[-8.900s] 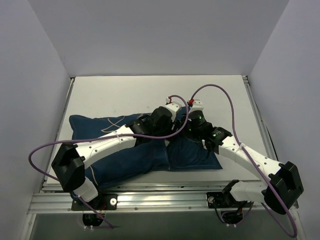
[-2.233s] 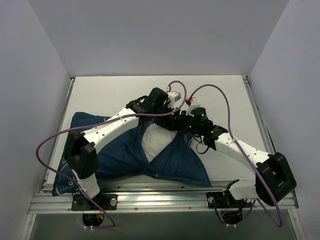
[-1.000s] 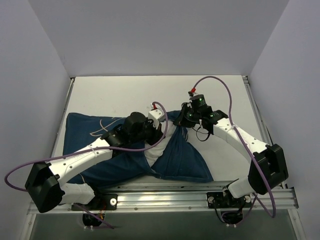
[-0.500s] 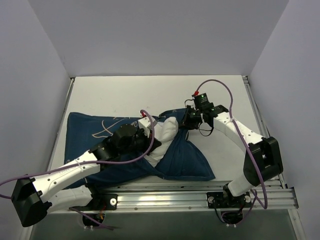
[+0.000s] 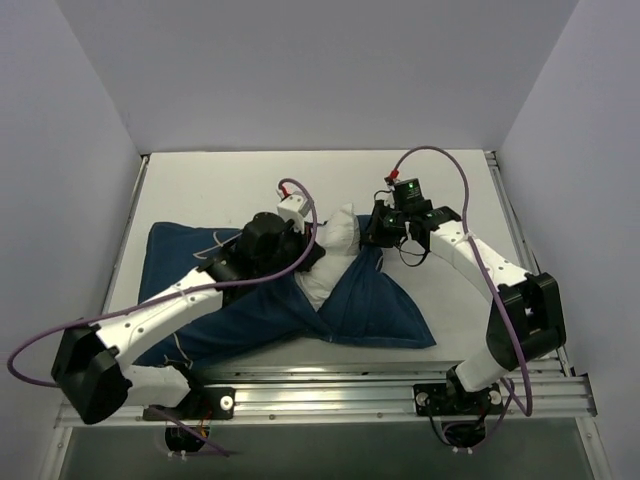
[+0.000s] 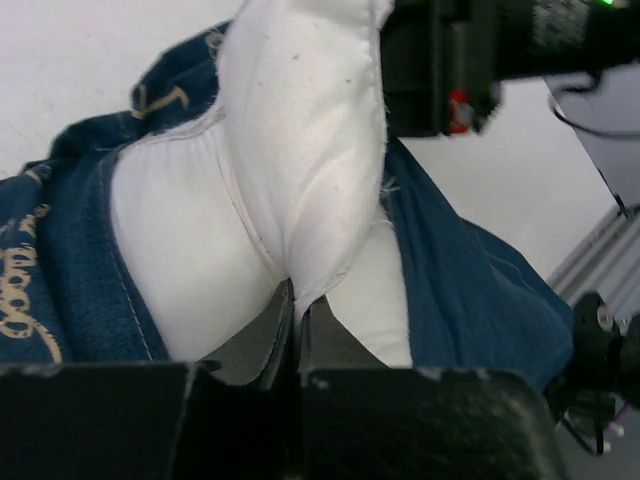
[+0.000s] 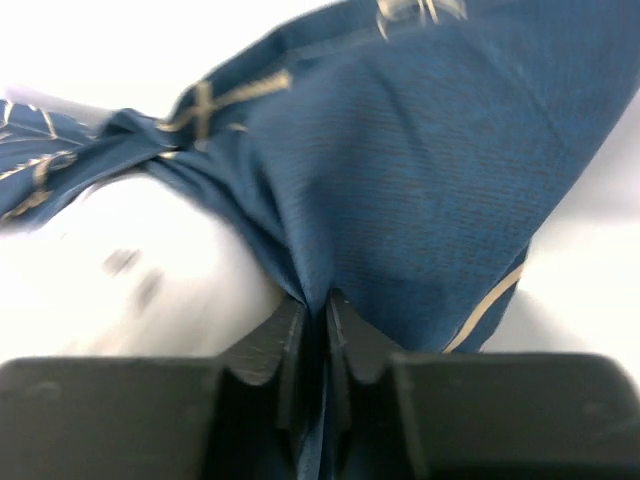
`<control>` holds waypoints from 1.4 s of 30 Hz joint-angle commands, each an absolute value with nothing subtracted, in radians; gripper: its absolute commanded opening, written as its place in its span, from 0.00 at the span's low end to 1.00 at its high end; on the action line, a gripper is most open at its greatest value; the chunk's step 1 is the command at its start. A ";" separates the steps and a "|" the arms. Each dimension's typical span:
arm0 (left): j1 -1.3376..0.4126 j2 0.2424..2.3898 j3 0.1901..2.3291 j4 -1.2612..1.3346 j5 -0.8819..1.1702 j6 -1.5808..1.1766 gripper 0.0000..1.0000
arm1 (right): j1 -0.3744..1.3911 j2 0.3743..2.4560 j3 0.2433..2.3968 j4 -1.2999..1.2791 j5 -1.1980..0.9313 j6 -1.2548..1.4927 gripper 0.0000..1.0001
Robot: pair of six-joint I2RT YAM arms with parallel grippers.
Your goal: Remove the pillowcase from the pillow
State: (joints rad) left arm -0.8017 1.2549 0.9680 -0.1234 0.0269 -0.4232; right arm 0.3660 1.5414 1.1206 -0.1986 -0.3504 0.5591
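Left wrist view, closest in: left gripper (image 6: 296, 300) with both black fingers pressed together, pinching a raised ridge of the large, plump, plain white fabric pillow (image 6: 310, 130). On either side of that ridge, the large dark navy-blue, cream-line-printed fabric pillowcase (image 6: 470, 290), parted around the white. Beyond, the black housing of the right arm (image 6: 480, 55) and a patch of flat white tabletop (image 6: 70, 70).

Right wrist view: right gripper (image 7: 315, 305) likewise closed, clamped on a gathered fold of the navy pillowcase (image 7: 420, 150), just beside the pillow's blurred white bulge (image 7: 150, 270) at left.

From above: near edge taken up by a silver metal rail (image 5: 330, 395) carrying both arm bases. Past it, the pillowcase (image 5: 370, 305) spread across the table's middle and left, opening near the centre. A white corner of pillow (image 5: 340, 228) pokes out between the two grippers.

Most of the pillow hidden inside the cover. Printed drawings too crumpled to make out. Left gripper's tips showing black against the white pillow in this view.

Counts: two arms, two grippers, two thin purple cables (image 5: 432, 149), one pillow, one pillowcase.
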 commanded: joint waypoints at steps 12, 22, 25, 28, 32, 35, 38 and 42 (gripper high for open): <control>-0.658 1.683 1.404 -0.181 -0.097 -0.523 0.08 | 0.540 1.276 1.186 -0.275 0.270 0.544 0.46; -0.655 1.628 1.367 -0.218 -0.127 -0.522 0.11 | 0.765 1.425 1.203 -0.262 0.368 0.655 0.55; -0.655 1.617 1.341 -0.218 -0.127 -0.528 0.11 | 0.796 1.466 1.203 -0.247 0.399 0.667 0.57; -0.652 1.617 1.328 -0.235 -0.130 -0.526 0.10 | 0.798 1.502 1.190 -0.262 0.428 0.670 0.58; -0.621 1.612 1.302 -0.262 -0.150 -0.529 0.07 | 0.784 1.529 1.144 -0.287 0.497 0.681 0.44; -0.571 1.611 1.279 -0.284 -0.156 -0.546 0.05 | 0.756 1.525 1.088 -0.304 0.514 0.684 0.27; -0.528 1.609 1.269 -0.293 -0.150 -0.548 0.03 | 0.704 1.508 1.014 -0.307 0.500 0.684 0.03; -0.476 1.591 1.261 -0.304 -0.149 -0.546 0.02 | 0.614 1.456 0.924 -0.301 0.469 0.677 0.00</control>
State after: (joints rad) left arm -0.5861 1.6497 1.2835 -0.1902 -0.0265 -0.5812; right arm 0.7330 1.4792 1.0275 -0.0235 0.3202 0.7216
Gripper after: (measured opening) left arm 0.101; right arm 0.018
